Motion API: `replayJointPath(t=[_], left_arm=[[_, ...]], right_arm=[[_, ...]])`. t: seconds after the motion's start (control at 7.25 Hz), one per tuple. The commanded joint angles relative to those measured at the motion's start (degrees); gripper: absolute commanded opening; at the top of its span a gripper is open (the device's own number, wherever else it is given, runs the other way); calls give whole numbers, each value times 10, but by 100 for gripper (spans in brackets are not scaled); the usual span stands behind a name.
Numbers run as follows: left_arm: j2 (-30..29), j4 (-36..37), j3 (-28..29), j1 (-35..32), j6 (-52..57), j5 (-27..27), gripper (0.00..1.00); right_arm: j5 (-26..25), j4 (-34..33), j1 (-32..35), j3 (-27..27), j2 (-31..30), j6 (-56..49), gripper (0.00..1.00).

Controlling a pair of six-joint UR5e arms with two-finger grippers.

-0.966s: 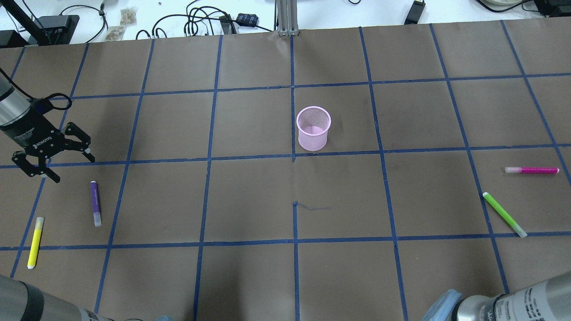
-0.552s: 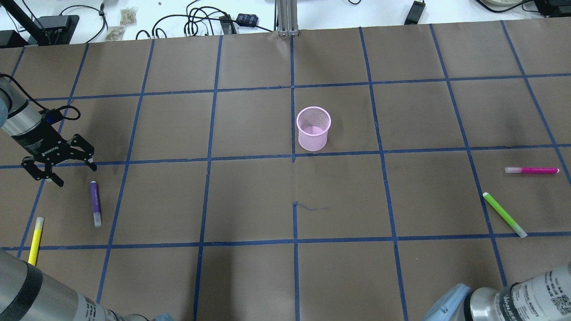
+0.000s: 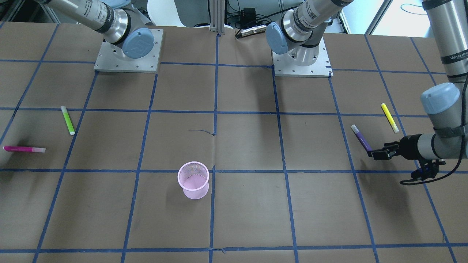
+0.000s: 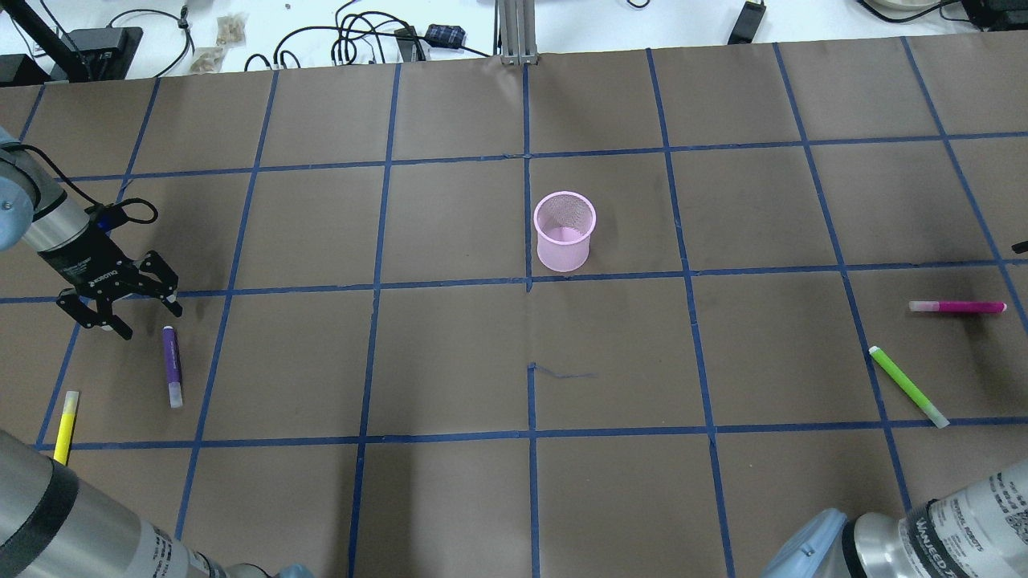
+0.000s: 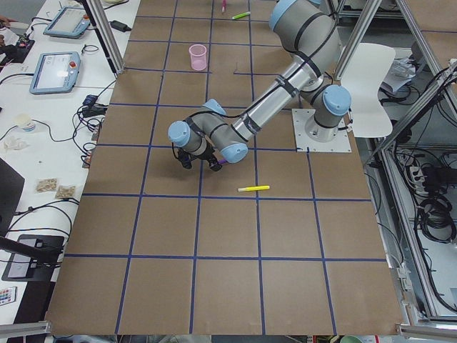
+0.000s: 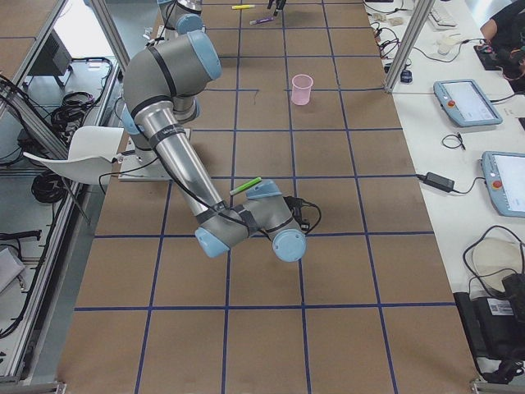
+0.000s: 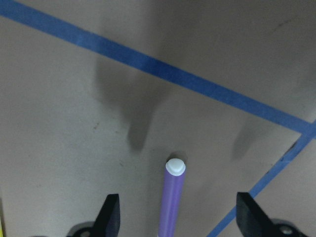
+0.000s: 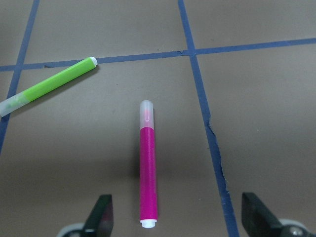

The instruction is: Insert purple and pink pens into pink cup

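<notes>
The pink mesh cup [image 4: 564,231] stands upright near the table's middle, also in the front view [image 3: 193,180]. The purple pen [image 4: 171,365] lies flat at the left. My left gripper [image 4: 151,321] is open, low over the pen's far end. In the left wrist view the pen [image 7: 172,197] points up between the open fingers [image 7: 111,217]. The pink pen [image 4: 957,307] lies flat at the far right. In the right wrist view my right gripper [image 8: 177,212] is open above the pink pen [image 8: 148,170], which lies between its fingers, apart from them.
A green pen [image 4: 907,385] lies near the pink pen, also in the right wrist view [image 8: 49,84]. A yellow pen [image 4: 66,425] lies left of the purple pen. Blue tape lines grid the brown table. Cables lie beyond the far edge.
My left gripper has moved down and toward the purple pen, still open. The right arm has shifted at the lower right corner. The pens and cup have not moved.
</notes>
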Motion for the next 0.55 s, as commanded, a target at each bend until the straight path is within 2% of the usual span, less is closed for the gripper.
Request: replayJointPath(t=[0.0,0.28,0.41], left_arm=[[-7,0,1,0,-6,-2,89],[-10,1,0,0,-13,-3,89],[-12,1,0,0,-17,-3,86]], right_arm=[[-5,8,0,2,33,-20,89],[-22,8,0,4,37,-31,88],[-26,5,-1,3,33,-45,84]])
